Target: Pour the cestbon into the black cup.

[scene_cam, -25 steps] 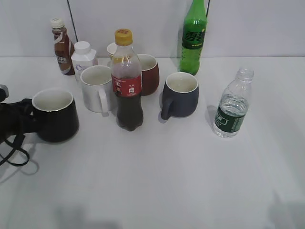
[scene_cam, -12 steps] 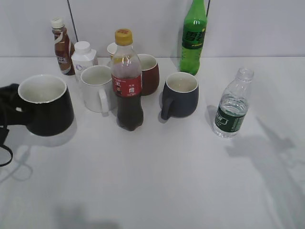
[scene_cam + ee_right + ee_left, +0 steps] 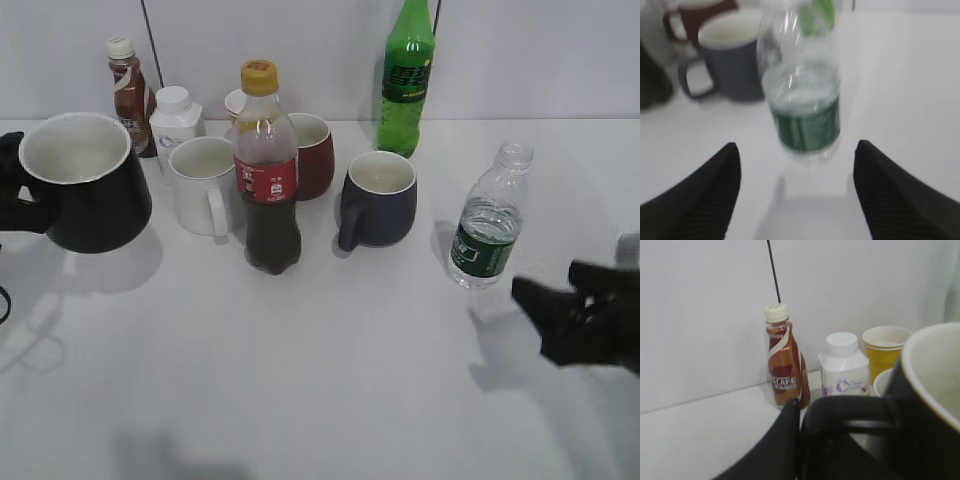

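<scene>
We see the left claw (image 3: 12, 190) clamped on the handle of the black cup (image 3: 85, 185), held up at far left, while the right claw (image 3: 796, 187) gapes wide, empty, just near of the cestbon (image 3: 487, 220) standing on the counter (image 3: 330, 380) at right.

The black cup (image 3: 932, 405) filled the right side, its white inside showing, its loop handle held by the left gripper (image 3: 795, 440). Behind stood a brown coffee bottle (image 3: 784, 362), a white bottle (image 3: 844, 367) and a yellow paper cup (image 3: 885, 347) against a white wall (image 3: 700, 315).
</scene>
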Available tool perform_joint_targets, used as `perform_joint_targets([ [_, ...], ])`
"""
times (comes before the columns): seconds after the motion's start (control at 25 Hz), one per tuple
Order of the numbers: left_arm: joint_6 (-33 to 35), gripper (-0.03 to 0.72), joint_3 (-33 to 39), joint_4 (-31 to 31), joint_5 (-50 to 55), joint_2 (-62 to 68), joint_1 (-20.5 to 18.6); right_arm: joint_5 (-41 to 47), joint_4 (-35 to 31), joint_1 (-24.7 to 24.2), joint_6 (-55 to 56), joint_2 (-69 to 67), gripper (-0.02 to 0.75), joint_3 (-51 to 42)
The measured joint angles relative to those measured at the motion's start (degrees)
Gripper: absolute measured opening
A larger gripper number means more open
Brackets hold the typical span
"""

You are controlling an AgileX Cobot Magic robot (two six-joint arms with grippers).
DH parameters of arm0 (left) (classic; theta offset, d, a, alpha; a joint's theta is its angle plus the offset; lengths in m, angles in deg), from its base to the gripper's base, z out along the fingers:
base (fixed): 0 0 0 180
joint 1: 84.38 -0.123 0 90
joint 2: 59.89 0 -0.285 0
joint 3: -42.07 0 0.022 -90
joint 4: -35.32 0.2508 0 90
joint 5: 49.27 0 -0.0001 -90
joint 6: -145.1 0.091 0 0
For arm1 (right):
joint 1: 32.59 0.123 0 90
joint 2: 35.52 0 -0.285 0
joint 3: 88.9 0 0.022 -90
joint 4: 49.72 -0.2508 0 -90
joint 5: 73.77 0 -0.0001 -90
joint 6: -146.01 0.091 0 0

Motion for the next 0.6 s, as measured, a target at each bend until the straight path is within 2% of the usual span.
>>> perform_joint_targets([
  [0.24,0.0,0.044,0.0,0.9,0.2,-2.0,0.0,-3.5,0.8,0.0,-2.4,-15.6,0.659,2.7],
  [0.6,0.0,0.045,0.0,2.5,0.2,-2.5,0.0,-4.1,2.2,0.0,-2.1,-18.9,0.667,8.8],
])
